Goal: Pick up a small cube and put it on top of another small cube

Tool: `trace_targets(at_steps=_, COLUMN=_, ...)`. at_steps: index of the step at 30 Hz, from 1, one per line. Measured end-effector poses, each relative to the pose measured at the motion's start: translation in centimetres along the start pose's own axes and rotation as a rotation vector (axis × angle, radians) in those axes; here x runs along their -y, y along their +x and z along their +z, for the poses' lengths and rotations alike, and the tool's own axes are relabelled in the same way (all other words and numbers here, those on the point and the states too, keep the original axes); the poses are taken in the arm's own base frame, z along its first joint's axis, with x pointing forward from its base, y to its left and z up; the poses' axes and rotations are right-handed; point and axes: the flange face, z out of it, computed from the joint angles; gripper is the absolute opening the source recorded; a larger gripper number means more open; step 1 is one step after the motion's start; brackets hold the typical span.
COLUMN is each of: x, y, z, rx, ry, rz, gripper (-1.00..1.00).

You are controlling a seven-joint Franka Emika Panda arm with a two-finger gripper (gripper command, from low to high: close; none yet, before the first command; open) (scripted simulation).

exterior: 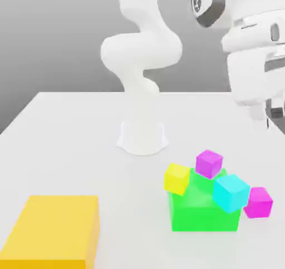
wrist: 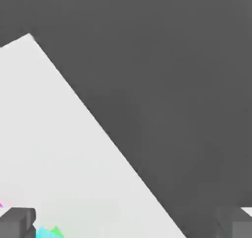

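Hot-pink small cube [exterior: 258, 202]: resting on the white table [exterior: 67, 140], gripped by nothing, well below the gripper [exterior: 268, 116] and at roughly its 6 o'clock in the exterior view.

Fingers [wrist: 17, 223]: spread wide with nothing between them, standing at opposite edges of the hand view with bare table and grey backdrop between.

Gripper: hanging high at the exterior view's right edge, about 2 o'clock from the cube cluster, on the white Panda arm [exterior: 142, 50].

Hot-pink cube again: just beside the green block [exterior: 203, 212], at the block's 3 o'clock; touching or not, cannot tell.

Cyan cube [exterior: 231, 192]: tilted, on the block's 2 o'clock corner.

Purple-magenta cube [exterior: 209, 163]: on the block's top, at 12 o'clock.

Yellow cube [exterior: 177, 178]: tilted against the 10 o'clock corner.

Large yellow-orange block [exterior: 53, 229]: well apart, at 9 o'clock from the green block.
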Motion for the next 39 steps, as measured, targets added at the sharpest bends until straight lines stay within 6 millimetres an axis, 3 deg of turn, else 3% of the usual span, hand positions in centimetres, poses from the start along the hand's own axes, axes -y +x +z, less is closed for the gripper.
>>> trace_targets(at_steps=5, x=6.5, y=-5.9, z=9.3, rx=0.156, ry=0.005, rz=-0.34, gripper=0.0)
trace_targets(at_steps=8, x=7.8, y=-9.7, z=14.0, rx=0.24, ry=0.0, rz=-0.496, gripper=0.0)
trace_targets(at_steps=13, x=7.7, y=-11.9, z=19.8, rx=0.263, ry=0.0, rz=-0.538, gripper=0.0)
trace_targets(at_steps=14, x=7.6, y=-12.2, z=20.8, rx=0.264, ry=0.001, rz=-0.539, gripper=-1.0)
trace_targets(at_steps=20, x=7.6, y=-12.4, z=21.2, rx=0.266, ry=0.0, rz=-0.539, gripper=-1.0)
trace_targets(at_steps=22, x=7.7, y=-12.1, z=20.2, rx=0.266, ry=0.0, rz=-0.54, gripper=-1.0)
trace_targets(at_steps=26, x=8.0, y=-11.1, z=16.2, rx=0.266, ry=-0.001, rz=-0.54, gripper=-1.0)
trace_targets(at_steps=28, x=7.0, y=-8.1, z=14.0, rx=0.214, ry=-0.009, rz=-0.511, gripper=-1.0)
trace_targets(at_steps=30, x=4.7, y=-3.8, z=11.5, rx=0.134, ry=-0.03, rz=-0.456, gripper=-1.0)
trace_targets(at_steps=33, x=-0.8, y=-0.9, z=7.5, rx=0.083, ry=-0.061, rz=-0.295, gripper=-1.0)
trace_targets(at_steps=36, x=-4.7, y=-0.7, z=3.8, rx=0.062, ry=-0.082, rz=-0.146, gripper=-1.0)
trace_targets(at_steps=39, x=-6.9, y=-2.7, z=1.5, rx=0.082, ry=-0.089, rz=-0.015, gripper=-1.0)
